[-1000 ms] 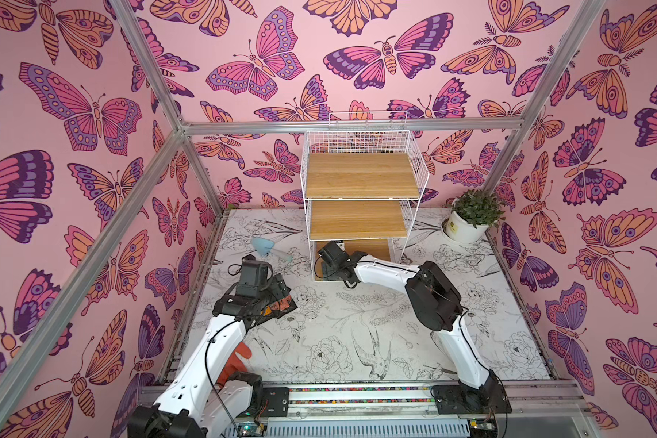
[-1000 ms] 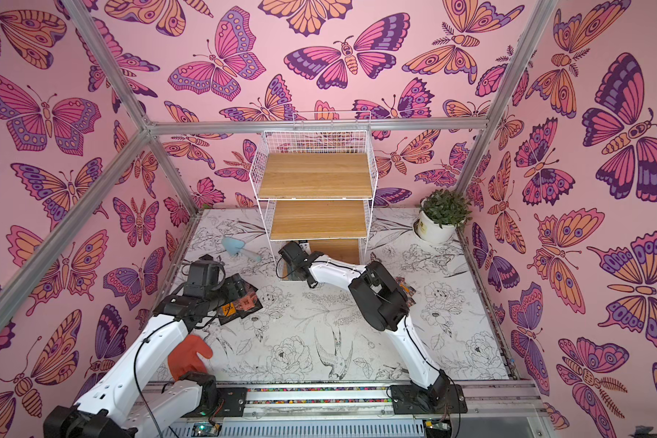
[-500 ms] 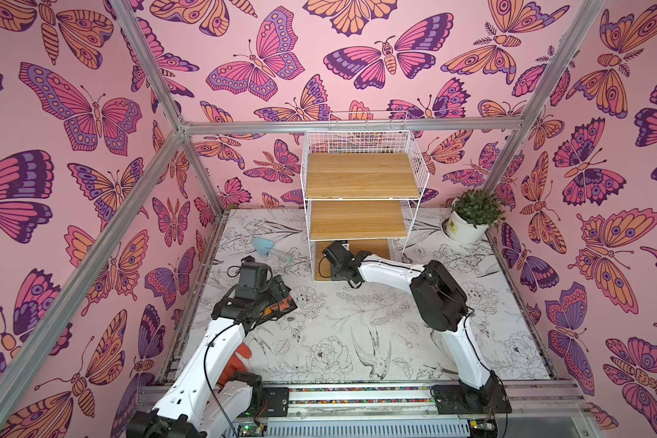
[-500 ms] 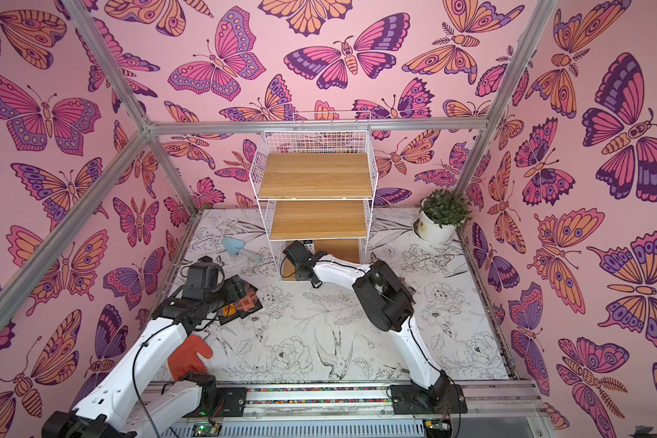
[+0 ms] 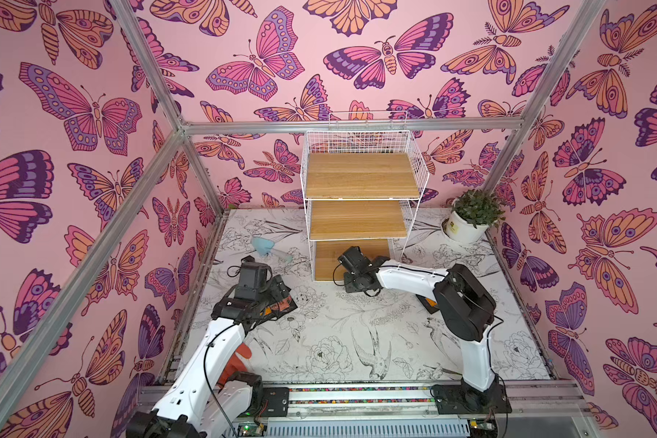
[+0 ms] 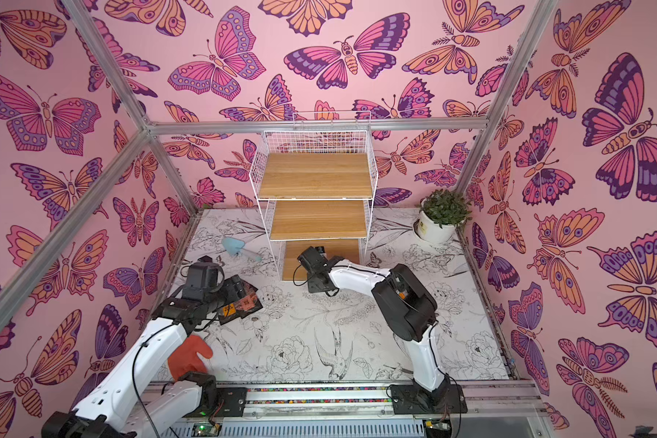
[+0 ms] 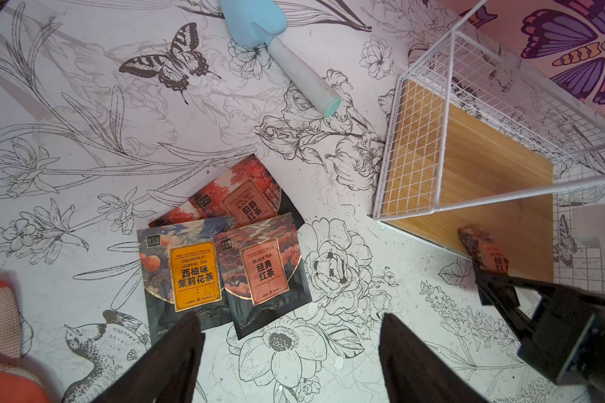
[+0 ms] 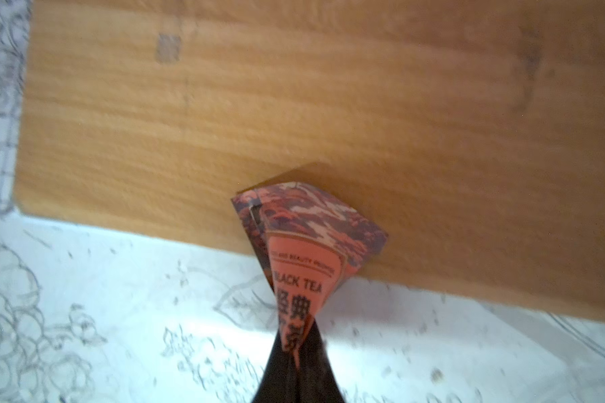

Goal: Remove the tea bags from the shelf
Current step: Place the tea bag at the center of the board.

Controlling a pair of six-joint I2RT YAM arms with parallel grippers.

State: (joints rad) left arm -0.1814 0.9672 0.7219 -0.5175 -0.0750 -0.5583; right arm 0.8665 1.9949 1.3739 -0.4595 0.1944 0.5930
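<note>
The task was well advanced but not complete. In both top views the shelf (image 5: 306,212) showed a bare top board (image 5: 361,174) and a bare middle board (image 5: 357,222); no tea bags were visible on either. The only bag seen at the shelf was a black-tea bag (image 8: 304,244), held by the right gripper (image 8: 296,345). Its jaws were fully closed on the bag's lower end, which was creased to a point between them. The free end of this bag was over the front edge of the bottom board (image 8: 294,104); whether it touched the wood could not be determined. The rest of that board, where visible in the wrist views, was bare; its rear part was hidden under the middle board in the top views. A pile (image 7: 224,251) of at least four bags lay overlapping on the table (image 5: 357,322), beside the shelf and well clear of it. The left gripper (image 7: 290,319) hung above the near edge of this pile with its jaws wide apart and nothing between them. Judged from this state, the work left was to carry the black-tea bag clear of the bottom board and set it down on the table. No further bag to be removed could be seen.
</note>
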